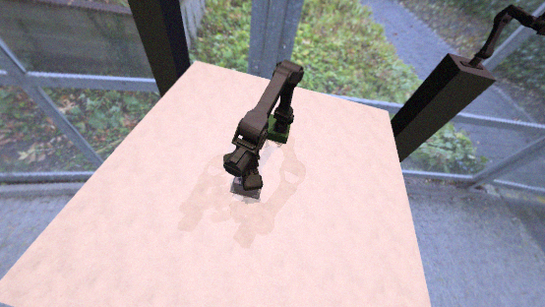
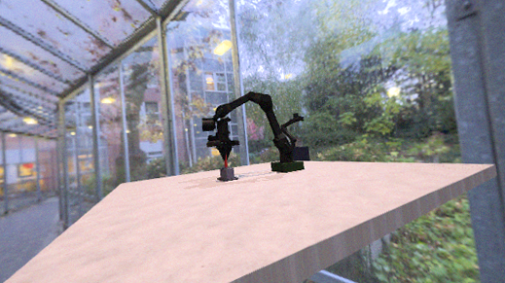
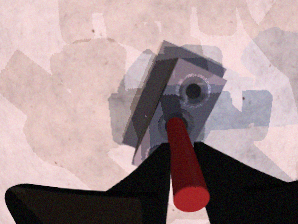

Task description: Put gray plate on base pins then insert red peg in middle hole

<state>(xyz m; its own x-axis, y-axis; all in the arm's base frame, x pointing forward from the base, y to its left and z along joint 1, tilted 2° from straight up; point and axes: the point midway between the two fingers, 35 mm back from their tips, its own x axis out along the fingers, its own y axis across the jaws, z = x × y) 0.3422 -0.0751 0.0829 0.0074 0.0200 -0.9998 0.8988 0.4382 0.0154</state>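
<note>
The gray plate (image 3: 212,98) lies level on top of the base (image 3: 154,95). Together they look like one small gray block in the exterior view (image 2: 227,173), and partly under the arm in the top view (image 1: 245,193). An end hole shows as a dark round spot in a pale ring. My gripper (image 3: 181,149) (image 2: 225,155) is shut on the red peg (image 3: 187,167) (image 2: 225,162), above the plate. The peg's lower end is at the middle hole and partly covers it. How deep it sits is hidden. The other end hole is mostly hidden by a finger.
The arm's green mount (image 1: 279,135) (image 2: 288,166) stands on the pale table (image 1: 344,207) (image 2: 174,230) behind the block. A dark post (image 1: 438,103) with another small dark arm stands beyond the table's right edge in the top view. Shadows surround the block.
</note>
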